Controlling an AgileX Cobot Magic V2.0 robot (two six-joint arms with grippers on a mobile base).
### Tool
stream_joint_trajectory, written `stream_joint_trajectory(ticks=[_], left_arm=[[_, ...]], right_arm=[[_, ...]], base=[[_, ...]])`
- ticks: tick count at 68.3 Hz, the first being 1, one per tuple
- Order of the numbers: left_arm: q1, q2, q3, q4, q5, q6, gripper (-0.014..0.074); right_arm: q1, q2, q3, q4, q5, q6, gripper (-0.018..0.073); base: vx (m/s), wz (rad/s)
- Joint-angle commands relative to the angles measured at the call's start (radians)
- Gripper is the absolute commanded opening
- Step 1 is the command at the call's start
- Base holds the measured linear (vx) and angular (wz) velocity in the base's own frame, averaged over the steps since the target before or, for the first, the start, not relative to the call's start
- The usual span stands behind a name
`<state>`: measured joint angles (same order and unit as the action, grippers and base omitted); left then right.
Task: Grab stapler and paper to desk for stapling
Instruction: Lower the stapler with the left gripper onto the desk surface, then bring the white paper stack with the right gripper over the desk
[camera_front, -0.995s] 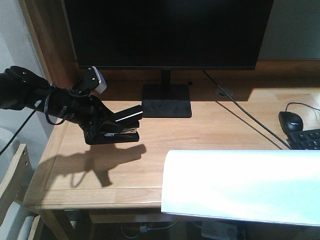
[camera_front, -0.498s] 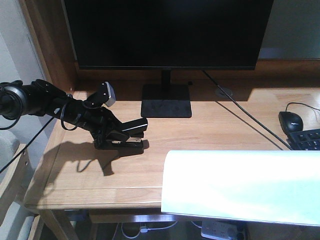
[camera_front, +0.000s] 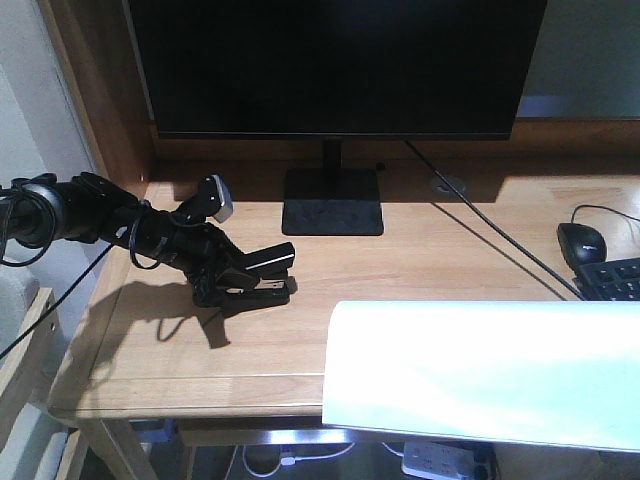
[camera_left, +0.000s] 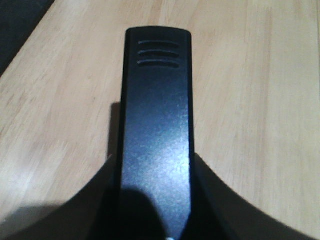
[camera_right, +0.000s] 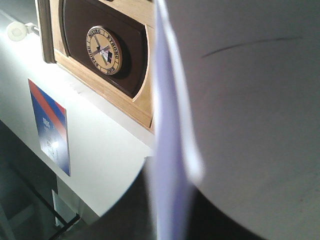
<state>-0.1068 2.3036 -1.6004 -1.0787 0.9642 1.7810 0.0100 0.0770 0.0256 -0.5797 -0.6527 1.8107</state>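
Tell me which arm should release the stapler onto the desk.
Left: its gripper clamps the small black stapler close to the light wooden desk; the right holds the white paper stack.

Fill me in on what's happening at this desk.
Two robot arms are bringing stapling supplies to the wooden desk. The left gripper is clamped on a black stapler, holding it low over the desk's left part, at or just above the surface. The right gripper holds a white stack of paper in front of the desk's near right edge, not yet laid down. No stapling is under way.
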Motion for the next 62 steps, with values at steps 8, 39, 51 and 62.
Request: stream_joint_trajectory(ticks=[8,39,51,62], left_arm=[[-0.001,-0.059,-0.027,-0.063,0.0,0.001,0.0157],[-0.001,-0.08,-0.027,-0.057,-0.009,-0.011,0.0461],[-0.001,-0.147,-0.027,-0.058,-0.011,-0.011,0.0449],[-0.003,-0.174,-0.027,-0.064,0.006,-0.011,0.0351]], right_arm=[[0.001,0.012,-0.029,0.017,-0.052,-0.013,-0.0002],[0.001,0.012,-0.029,0.017,-0.052,-0.013,-0.0002],[0.001,0.012,-0.029,0.017,-0.052,-0.013,-0.0002],[0.001,0.012,-0.029,0.017,-0.052,-0.013,-0.0002]], base=[[0.0,0.0],[0.0,0.0],[0.0,0.0],[0.0,0.0]])
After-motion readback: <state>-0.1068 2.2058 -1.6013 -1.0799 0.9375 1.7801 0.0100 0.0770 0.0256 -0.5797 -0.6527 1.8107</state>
